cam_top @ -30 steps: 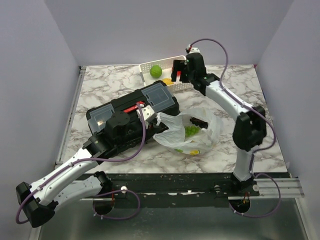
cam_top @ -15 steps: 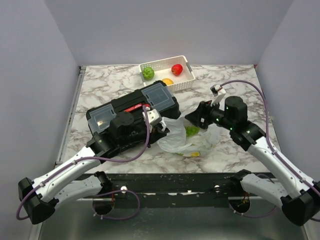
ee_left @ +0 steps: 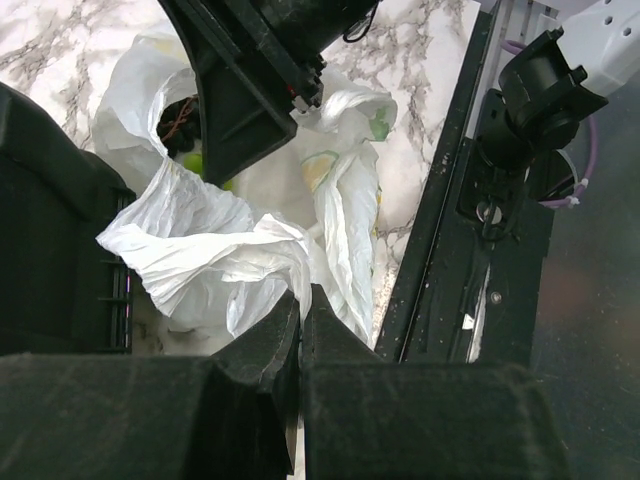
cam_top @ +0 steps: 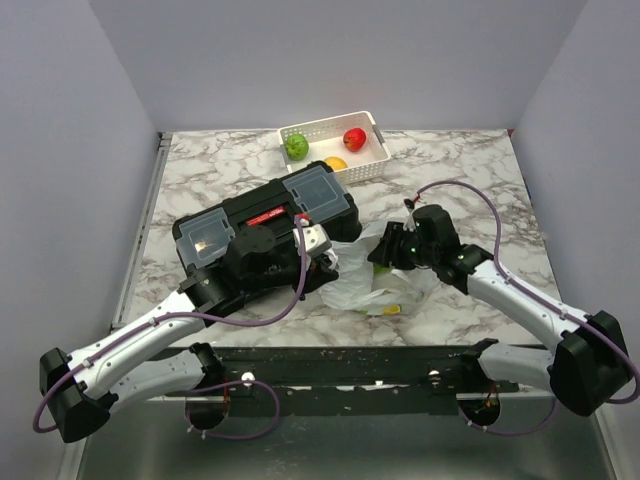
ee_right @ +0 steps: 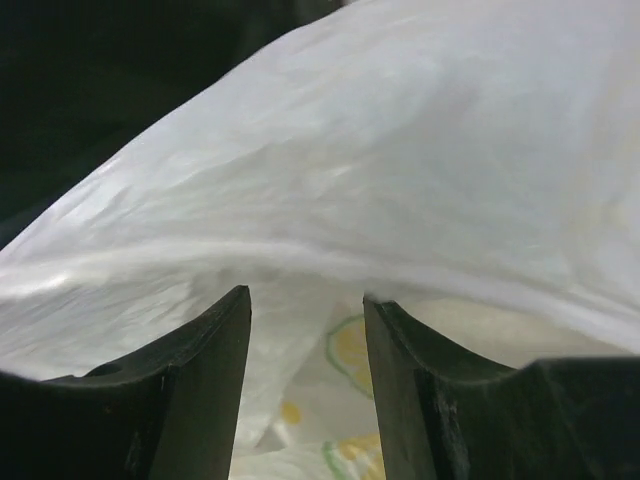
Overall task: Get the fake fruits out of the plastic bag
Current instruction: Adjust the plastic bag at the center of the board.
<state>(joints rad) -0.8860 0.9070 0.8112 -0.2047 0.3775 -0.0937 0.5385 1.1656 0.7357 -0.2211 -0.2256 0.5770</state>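
The plastic bag (cam_top: 352, 284) lies crumpled in front of the black toolbox (cam_top: 262, 222). My left gripper (cam_top: 327, 262) is shut on the bag's near edge (ee_left: 262, 262) and holds the mouth up. My right gripper (cam_top: 380, 252) pokes into the bag from the right. Its jaws (ee_right: 306, 300) stand half apart with thin white film and printed lemon slices between and ahead of them. A bit of green fruit (ee_left: 194, 163) shows inside the bag's mouth, beside the right arm's black wrist (ee_left: 258, 70). A dark fruit in the bag shows beside it.
A white perforated basket (cam_top: 372, 125) at the back holds a green fruit (cam_top: 296, 146), a red fruit (cam_top: 354, 137) and a yellow one (cam_top: 336, 163). The toolbox sits just left of the bag. The table's black front rail (ee_left: 450, 230) runs close to the bag.
My right arm swung from the basket down to the bag and pushed into its mouth, jaws narrowing. A red fruit now lies in the basket. The left gripper kept its hold.
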